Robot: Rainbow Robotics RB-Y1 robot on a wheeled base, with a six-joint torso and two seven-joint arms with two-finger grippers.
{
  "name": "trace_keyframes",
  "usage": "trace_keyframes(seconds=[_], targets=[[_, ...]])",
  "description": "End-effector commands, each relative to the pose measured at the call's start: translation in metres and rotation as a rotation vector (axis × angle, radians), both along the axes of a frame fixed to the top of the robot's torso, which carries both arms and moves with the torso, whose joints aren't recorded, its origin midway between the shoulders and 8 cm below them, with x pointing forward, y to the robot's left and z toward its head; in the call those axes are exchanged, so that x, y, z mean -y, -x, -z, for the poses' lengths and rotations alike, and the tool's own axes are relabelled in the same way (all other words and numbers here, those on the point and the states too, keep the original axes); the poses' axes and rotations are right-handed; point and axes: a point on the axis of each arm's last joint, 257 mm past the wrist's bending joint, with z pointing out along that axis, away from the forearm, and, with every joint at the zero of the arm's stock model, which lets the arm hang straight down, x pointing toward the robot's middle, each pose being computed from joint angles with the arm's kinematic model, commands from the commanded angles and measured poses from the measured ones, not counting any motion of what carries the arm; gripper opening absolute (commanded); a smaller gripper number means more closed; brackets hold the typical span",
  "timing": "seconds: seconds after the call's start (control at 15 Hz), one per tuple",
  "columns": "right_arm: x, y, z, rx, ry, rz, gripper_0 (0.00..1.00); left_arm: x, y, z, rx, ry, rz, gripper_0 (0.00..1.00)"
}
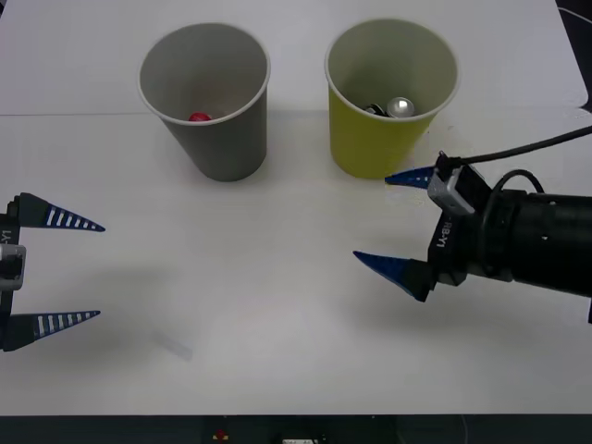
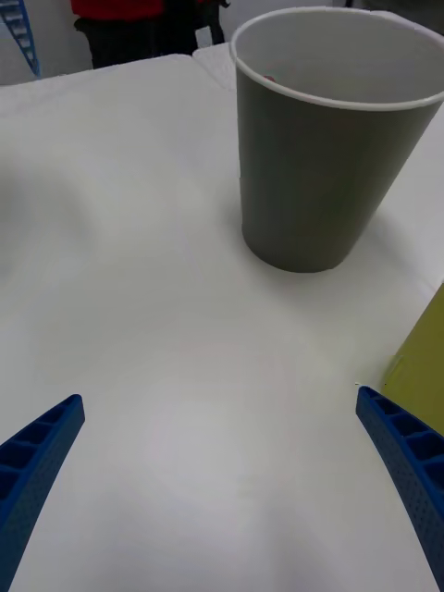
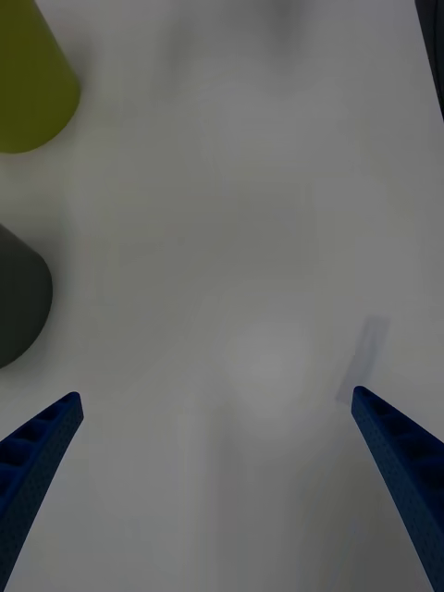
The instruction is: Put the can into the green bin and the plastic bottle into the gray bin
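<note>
White table [image 1: 277, 351] | two bins near far edge: gray bin [image 1: 205, 102] holds one plastic bottle [image 1: 199, 117], green bin [image 1: 390, 97] one can [image 1: 400, 107] | right gripper [image 1: 396, 222] beside green bin, fingers spread, empty | left gripper [image 1: 79, 270] at left edge, fingers spread, empty

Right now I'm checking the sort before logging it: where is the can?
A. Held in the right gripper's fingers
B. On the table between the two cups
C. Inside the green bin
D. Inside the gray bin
C: the front view shows the can, silver top up, lying inside the green bin.
</note>
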Motion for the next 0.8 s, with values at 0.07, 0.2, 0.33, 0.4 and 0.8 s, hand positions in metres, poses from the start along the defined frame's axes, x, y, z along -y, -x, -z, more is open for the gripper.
trace_keyframes(seconds=[0.07, 0.2, 0.33, 0.4, 0.8], targets=[[0.017, 0.009, 0.018, 0.002, 0.037, 0.000, 1.00, 0.000, 0.000, 0.000, 0.000, 0.000, 0.000, 1.00], [0.031, 0.014, 0.028, 0.007, 0.072, 0.007, 1.00, 0.000, 0.000, 0.000, 0.000, 0.000, 0.000, 1.00], [0.041, 0.022, 0.034, -0.022, 0.088, 0.000, 1.00, 0.000, 0.000, 0.000, 0.000, 0.000, 0.000, 1.00], [0.046, 0.027, 0.035, -0.036, 0.093, -0.008, 1.00, 0.000, 0.000, 0.000, 0.000, 0.000, 0.000, 1.00], [0.076, 0.038, 0.043, -0.053, 0.102, -0.078, 1.00, 0.000, 0.000, 0.000, 0.000, 0.000, 0.000, 1.00]])
